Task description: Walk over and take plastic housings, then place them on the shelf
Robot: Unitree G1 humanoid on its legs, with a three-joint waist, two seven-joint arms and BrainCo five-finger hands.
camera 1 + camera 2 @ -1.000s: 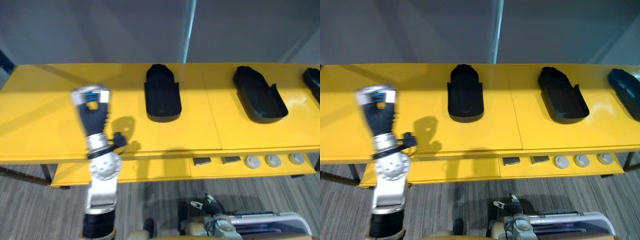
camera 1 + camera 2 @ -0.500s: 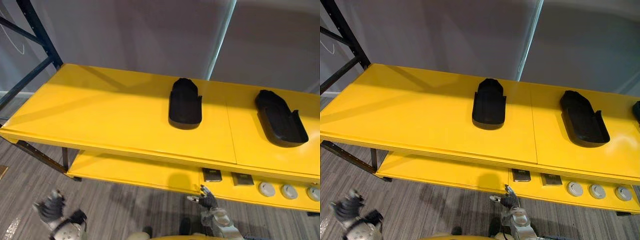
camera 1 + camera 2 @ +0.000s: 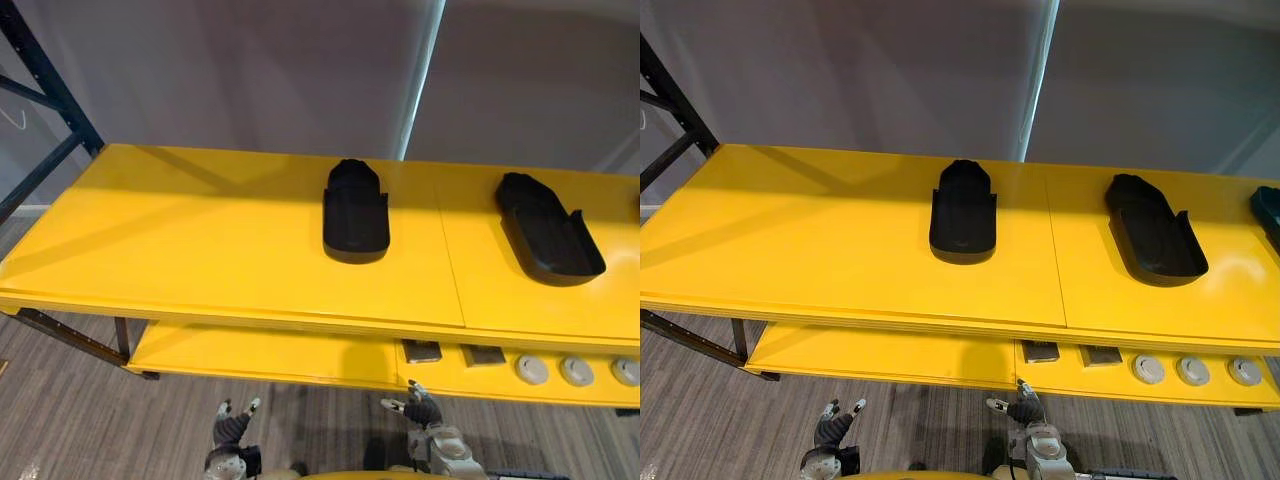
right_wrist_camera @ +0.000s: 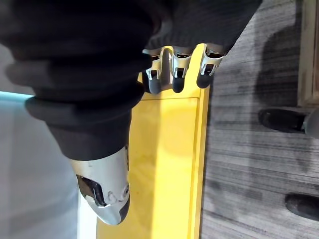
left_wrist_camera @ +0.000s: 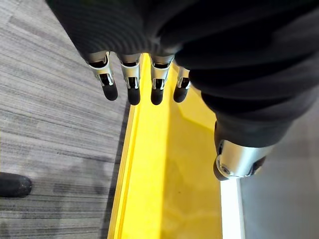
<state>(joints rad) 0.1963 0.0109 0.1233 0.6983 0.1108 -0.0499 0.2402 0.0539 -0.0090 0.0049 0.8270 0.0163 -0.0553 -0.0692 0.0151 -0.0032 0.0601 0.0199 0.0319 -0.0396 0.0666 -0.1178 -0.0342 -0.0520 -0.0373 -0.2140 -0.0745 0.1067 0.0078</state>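
Two black plastic housings lie on the yellow shelf top: one in the middle, another to its right. A third housing peeks in at the far right edge. My left hand hangs low in front of the shelf, over the floor, with its fingers straight and nothing in it. Also low, under the shelf's front edge, my right hand is open and empty, its fingers straight.
The lower yellow shelf carries two small dark flat parts and three round white discs at its right. A dark blue rack post rises at the left. Grey wall behind, grey striped carpet below.
My left arm, raised over the shelf top a second ago, has dropped to floor height and its fingers have straightened. The whole picture has shifted, so the camera has moved.
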